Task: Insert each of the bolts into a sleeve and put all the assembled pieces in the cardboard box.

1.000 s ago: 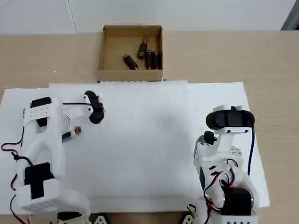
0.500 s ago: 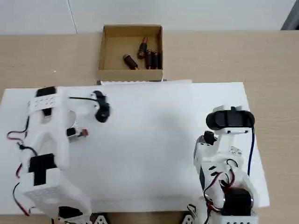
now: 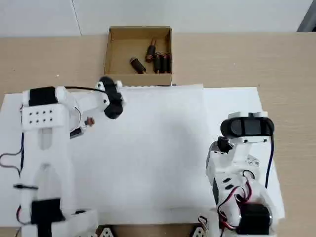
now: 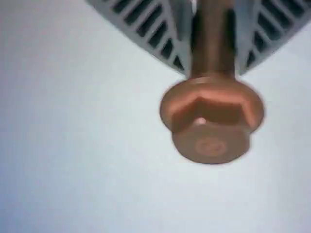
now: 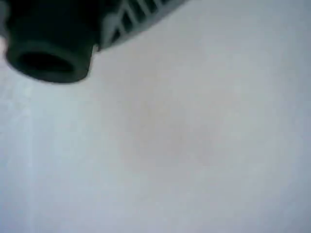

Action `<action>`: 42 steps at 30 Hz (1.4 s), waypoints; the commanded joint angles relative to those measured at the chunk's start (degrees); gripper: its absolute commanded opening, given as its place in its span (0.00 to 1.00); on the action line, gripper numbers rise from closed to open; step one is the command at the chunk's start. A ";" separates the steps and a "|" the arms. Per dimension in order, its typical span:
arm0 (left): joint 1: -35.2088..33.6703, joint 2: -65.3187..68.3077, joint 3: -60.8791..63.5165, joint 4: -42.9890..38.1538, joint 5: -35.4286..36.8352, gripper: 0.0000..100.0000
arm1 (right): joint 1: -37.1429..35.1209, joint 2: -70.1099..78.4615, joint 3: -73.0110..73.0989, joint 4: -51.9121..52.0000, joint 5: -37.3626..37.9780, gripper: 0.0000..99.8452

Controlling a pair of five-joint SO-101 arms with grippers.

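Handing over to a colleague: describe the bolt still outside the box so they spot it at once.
Over the left of the white sheet, short of the cardboard box, the left gripper clamps the bolt by its shaft. It is bare copper with a flanged hex head; the pieces in the box wear black sleeves.

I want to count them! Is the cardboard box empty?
Not empty. Several dark assembled pieces lie on the floor of the cardboard box.

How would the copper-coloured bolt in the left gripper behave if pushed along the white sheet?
The bolt looks like solid metal, so probably stiff and heavy for its size. Lying down, it would likely roll in a curve, because the flanged head is wider than the shank.
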 commanded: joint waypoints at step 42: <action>7.38 -77.10 53.32 -35.52 78.77 0.00 | -7.08 -0.75 9.23 -13.23 0.35 0.00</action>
